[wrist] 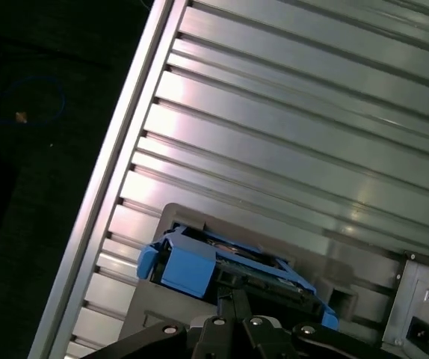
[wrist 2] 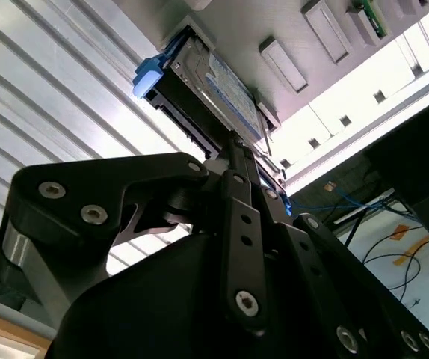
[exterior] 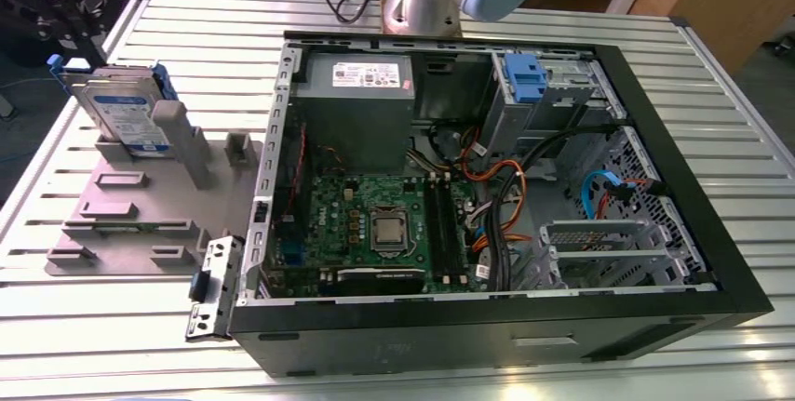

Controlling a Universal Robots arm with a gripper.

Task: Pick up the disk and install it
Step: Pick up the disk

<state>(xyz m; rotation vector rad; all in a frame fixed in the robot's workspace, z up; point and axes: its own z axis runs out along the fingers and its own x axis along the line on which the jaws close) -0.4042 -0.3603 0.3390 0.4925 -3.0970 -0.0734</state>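
The disk [exterior: 122, 108] stands upright in a grey holder [exterior: 125, 224] on the tabletop [exterior: 87, 331]. The gripper [wrist: 234, 299] is at its top edge; I cannot tell whether it is clamped.

Disk [exterior: 122, 111]: 1. Computer case [exterior: 497, 331]: 1. Power supply [exterior: 354, 94]: 1. Motherboard [exterior: 372, 224]: 1. Grey holder [exterior: 125, 207]: 1. Slatted table [exterior: 100, 327]: 1. Blue tabs [exterior: 523, 76]: several.

Bright, even light; glare streaks the ribbed metal table [wrist: 289, 149]; the floor [wrist: 20, 149] beside it lies dark.
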